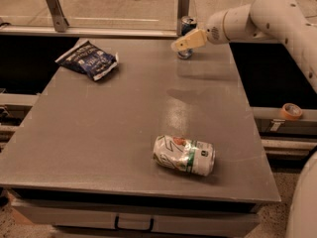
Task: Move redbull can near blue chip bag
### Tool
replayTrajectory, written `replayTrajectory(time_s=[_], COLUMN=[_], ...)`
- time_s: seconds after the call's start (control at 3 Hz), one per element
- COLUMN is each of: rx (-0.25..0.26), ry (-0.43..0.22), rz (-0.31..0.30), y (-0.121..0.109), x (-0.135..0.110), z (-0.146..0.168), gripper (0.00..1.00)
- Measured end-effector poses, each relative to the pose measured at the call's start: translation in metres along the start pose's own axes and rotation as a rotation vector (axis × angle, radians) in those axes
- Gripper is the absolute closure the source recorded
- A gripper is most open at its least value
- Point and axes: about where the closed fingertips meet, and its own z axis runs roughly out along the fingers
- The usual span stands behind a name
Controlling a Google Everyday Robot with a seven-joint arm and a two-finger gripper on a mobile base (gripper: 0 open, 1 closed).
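Observation:
The redbull can [188, 24], slim, blue and silver, stands upright at the far edge of the grey table [114, 118], right of centre. My gripper [182, 42], tan at the end of the white arm, reaches in from the right and overlaps the can's middle, hiding part of it. The blue chip bag [89, 59], dark blue and wrinkly with white lettering, lies flat at the table's far left, well apart from the can.
A white and green can [184, 155] lies on its side near the table's front right. A metal post [184, 1] stands behind the redbull can. A tape roll [290, 111] sits on the ledge right of the table.

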Motion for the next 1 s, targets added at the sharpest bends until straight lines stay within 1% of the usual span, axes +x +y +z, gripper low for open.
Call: replayTrajectory(time_s=[0.33,0.67,1.0], rx=[0.047,0.090,0.110], ry=[-0.033,-0.049,-0.069], rz=[0.029,0.056,0.080], y=[-0.016,-0.034,-0.043], x=[-0.001,0.003,0.008], z=[0.030,0.054,0.057], gripper=[0.00,0.18,0.41])
